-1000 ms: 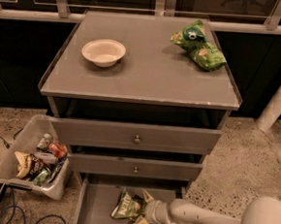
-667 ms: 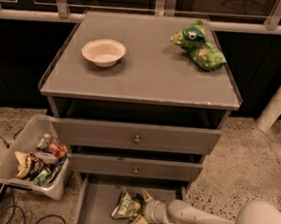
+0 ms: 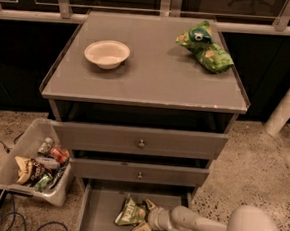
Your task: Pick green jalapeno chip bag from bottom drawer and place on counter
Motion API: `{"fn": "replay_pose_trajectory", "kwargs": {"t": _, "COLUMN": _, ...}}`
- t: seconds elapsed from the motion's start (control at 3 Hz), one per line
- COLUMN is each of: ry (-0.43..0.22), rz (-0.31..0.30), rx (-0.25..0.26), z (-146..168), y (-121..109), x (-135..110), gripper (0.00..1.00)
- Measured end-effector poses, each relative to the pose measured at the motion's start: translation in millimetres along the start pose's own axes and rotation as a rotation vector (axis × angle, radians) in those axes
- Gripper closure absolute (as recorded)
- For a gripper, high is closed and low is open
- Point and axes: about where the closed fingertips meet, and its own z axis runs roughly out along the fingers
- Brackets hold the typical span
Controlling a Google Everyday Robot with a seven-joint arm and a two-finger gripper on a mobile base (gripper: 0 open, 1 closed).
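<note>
Tan fingers [image 3: 141, 230] spread apart, flanking the right end of the small pale olive-green foil chip bag [image 3: 128, 214], not clamped on it. Gripper [image 3: 145, 218] low inside the shallow grey tray-like bottom drawer [image 3: 101, 219], pulled open, with the bag lying flat on its floor.

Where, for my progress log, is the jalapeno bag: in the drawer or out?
In: the jalapeno bag lies in the open bottom drawer, the gripper at it.
</note>
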Motion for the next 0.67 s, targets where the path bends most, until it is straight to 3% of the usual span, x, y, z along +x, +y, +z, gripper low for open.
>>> {"fn": "replay_pose_trajectory", "kwargs": {"t": 0.67, "ry": 0.0, "rz": 0.0, "rx": 0.003, "z": 0.4, "y": -2.2, "x": 0.4, "gripper": 0.56}}
